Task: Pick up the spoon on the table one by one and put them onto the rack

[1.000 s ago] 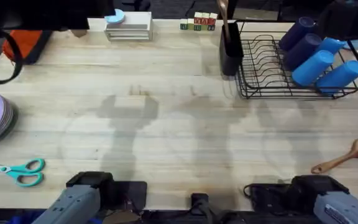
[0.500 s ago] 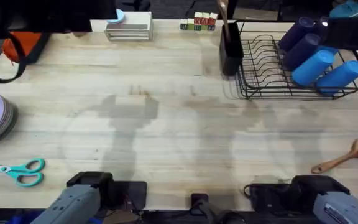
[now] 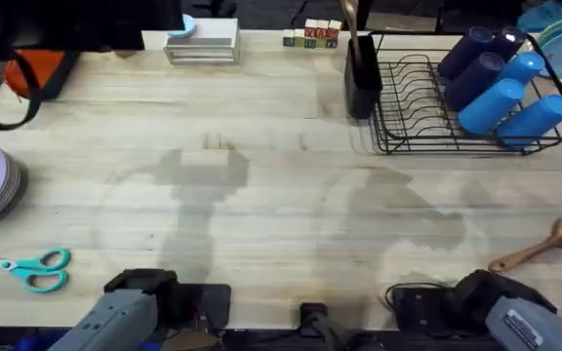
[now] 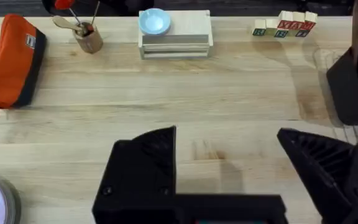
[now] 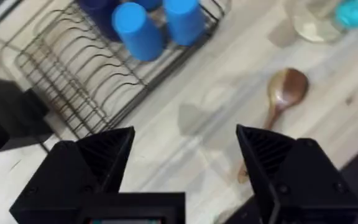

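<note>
The left arm (image 3: 125, 314) sits low at the near left edge of the overhead view. It is grey with a black part on top. The left gripper (image 4: 229, 168) points toward the far side. Its two black fingers (image 4: 143, 168) are spread wide apart, with nothing between them.

The right arm (image 3: 510, 314) sits low at the near right edge. It is grey and black too. The right gripper (image 5: 185, 168) is up in the air and looks down. Its two black fingers (image 5: 284, 174) are also spread wide, and nothing is held between them.

Both arms are near their bases, well apart from each other.
</note>
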